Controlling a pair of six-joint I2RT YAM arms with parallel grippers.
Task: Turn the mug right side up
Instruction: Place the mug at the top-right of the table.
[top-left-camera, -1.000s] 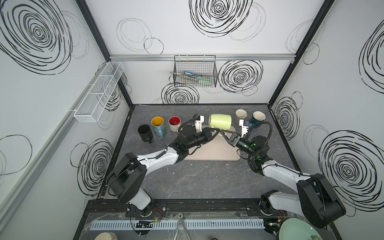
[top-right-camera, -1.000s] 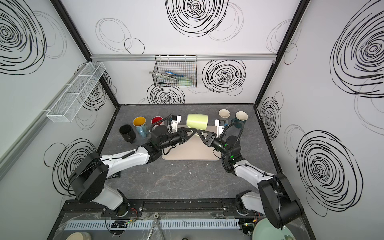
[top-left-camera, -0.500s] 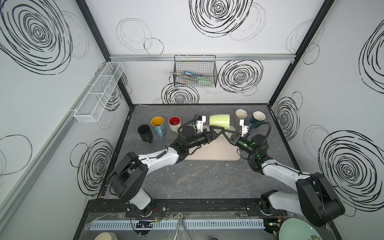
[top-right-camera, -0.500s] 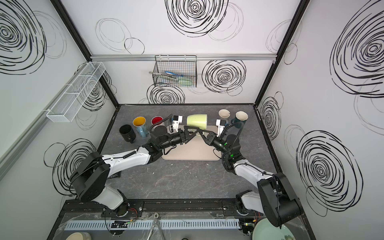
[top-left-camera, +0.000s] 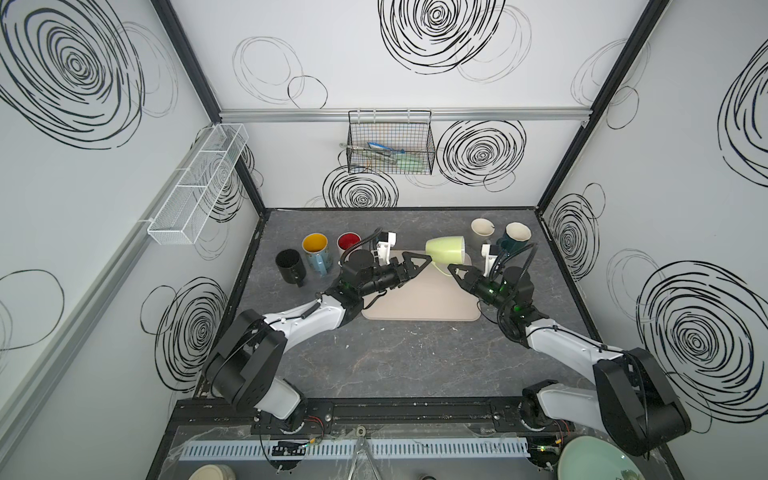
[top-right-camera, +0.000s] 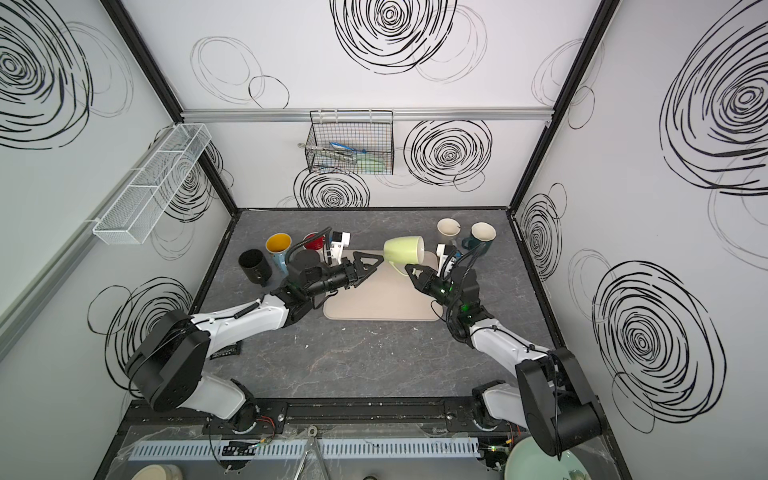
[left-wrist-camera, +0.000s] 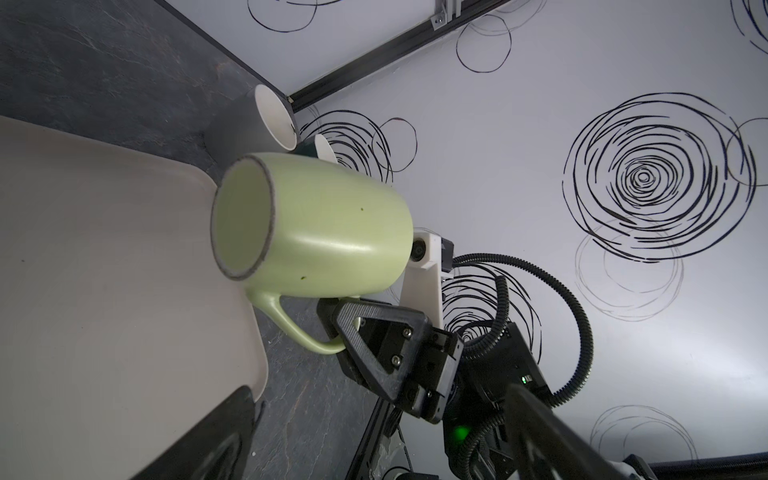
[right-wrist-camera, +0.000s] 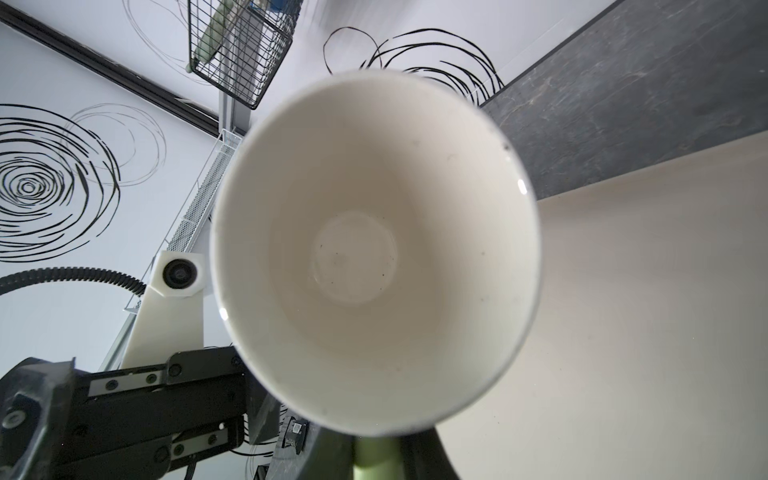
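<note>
A light green mug (top-left-camera: 444, 250) hangs on its side above the far edge of the beige mat (top-left-camera: 419, 299); both top views show it (top-right-camera: 402, 249). My right gripper (top-left-camera: 455, 272) is shut on its handle (left-wrist-camera: 299, 328), which points down. In the right wrist view the mug's white inside (right-wrist-camera: 374, 249) faces the camera and the handle sits between my fingers (right-wrist-camera: 428, 457). The mug's grey-ringed base (left-wrist-camera: 241, 216) faces my left gripper (top-left-camera: 417, 266), which stands open just left of the mug and holds nothing.
A black mug (top-left-camera: 289, 266), a blue mug with a yellow inside (top-left-camera: 316, 249) and a red mug (top-left-camera: 348, 241) stand at the back left. A cream mug (top-left-camera: 482, 230) and a dark teal mug (top-left-camera: 515, 237) stand at the back right. A wire basket (top-left-camera: 390, 145) hangs on the back wall.
My left gripper has opened and let go of the mug. My right gripper has shut on the handle and now carries the mug alone.
</note>
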